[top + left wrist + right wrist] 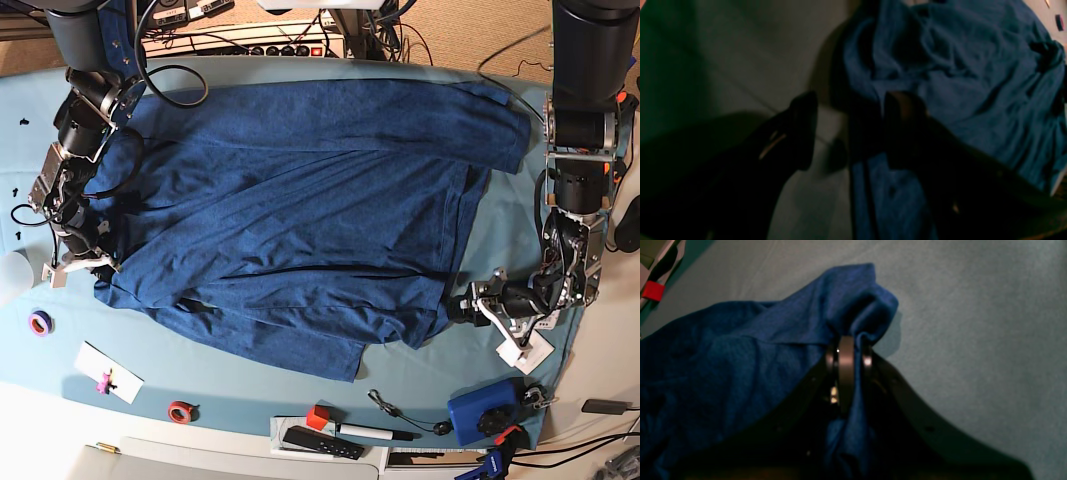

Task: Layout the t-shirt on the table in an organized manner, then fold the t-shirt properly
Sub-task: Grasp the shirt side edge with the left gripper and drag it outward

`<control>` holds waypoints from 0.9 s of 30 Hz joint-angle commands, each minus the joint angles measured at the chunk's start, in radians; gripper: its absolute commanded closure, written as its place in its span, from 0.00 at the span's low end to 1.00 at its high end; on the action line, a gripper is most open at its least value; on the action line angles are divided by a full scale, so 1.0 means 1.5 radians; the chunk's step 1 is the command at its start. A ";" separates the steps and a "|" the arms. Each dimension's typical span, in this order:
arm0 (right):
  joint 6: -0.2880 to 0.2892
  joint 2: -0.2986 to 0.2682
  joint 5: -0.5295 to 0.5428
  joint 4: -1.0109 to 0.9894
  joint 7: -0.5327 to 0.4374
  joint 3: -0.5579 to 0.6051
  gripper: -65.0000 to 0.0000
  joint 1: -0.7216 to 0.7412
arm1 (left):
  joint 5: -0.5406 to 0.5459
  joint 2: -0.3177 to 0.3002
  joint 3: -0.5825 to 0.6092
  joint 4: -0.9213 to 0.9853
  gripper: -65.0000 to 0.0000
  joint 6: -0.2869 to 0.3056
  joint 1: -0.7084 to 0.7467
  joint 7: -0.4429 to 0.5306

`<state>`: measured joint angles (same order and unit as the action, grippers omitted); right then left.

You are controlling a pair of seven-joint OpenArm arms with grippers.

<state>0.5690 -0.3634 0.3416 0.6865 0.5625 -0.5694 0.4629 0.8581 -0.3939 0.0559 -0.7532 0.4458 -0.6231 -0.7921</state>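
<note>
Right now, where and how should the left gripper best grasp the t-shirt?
Probably the bunched corner of the t-shirt, beside the open left gripper. Come from the shirt's outer side, one jaw over, one under: that edge looks raised, with shadow beneath it in the left wrist view.

There is one big blue shirt [330, 200] on one desk [220, 390]. I count two robot arms [580, 190]. There are two little rings [181, 412], one white paper [108, 374] and one pink thing [106, 383] on it. I see one pen [377, 432], one red block [318, 417] and one blue box [483, 405]. One white round thing [15, 279] is there too.
</note>
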 commanded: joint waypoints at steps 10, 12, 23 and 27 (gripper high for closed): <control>0.002 -0.011 0.001 0.008 0.005 -0.001 1.00 0.012 | -0.069 0.035 -0.005 -0.009 0.50 -0.020 -0.023 0.064; 0.002 -0.011 0.001 0.008 0.007 -0.001 1.00 0.012 | -0.069 0.046 -0.005 -0.009 0.50 -0.020 -0.025 0.065; 0.002 -0.011 0.001 0.008 0.011 -0.001 1.00 0.012 | -0.186 0.082 -0.005 -0.008 0.50 -0.043 -0.026 0.090; 0.002 -0.011 0.001 0.008 0.011 -0.001 1.00 0.012 | -0.173 0.082 -0.004 -0.008 0.50 -0.035 -0.026 0.082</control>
<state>0.5694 -0.3637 0.3420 0.6865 0.5648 -0.5694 0.4629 0.5766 -0.2699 0.0517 -0.7521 0.3798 -0.6266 -0.6807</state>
